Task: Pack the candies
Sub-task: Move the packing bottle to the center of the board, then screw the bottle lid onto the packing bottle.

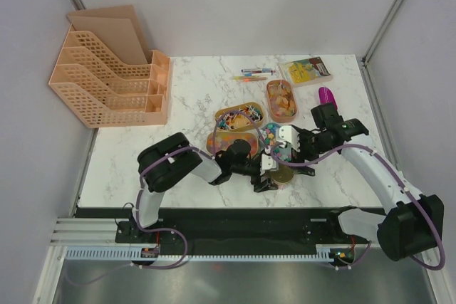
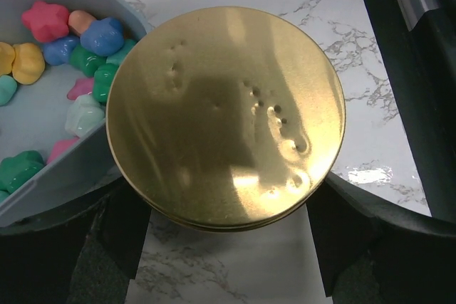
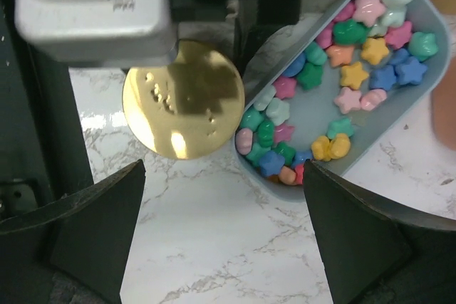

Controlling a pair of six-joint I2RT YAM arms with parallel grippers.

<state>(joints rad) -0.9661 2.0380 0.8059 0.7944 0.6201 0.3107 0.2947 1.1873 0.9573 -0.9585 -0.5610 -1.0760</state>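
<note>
Left end effector (image 2: 226,208) is spread wide, its two fingers pressed against opposite edges of a gold tin (image 2: 226,112), which it seems to grip. Right end effector (image 3: 222,172) gapes empty above the desk (image 3: 214,247). The tin probably needs opening next: keep it level and steady. The candies (image 3: 354,74) — glossy pastel stars in pink, blue, green, yellow — lie in a pale blue tray (image 3: 313,108) just beside the tin.
</note>
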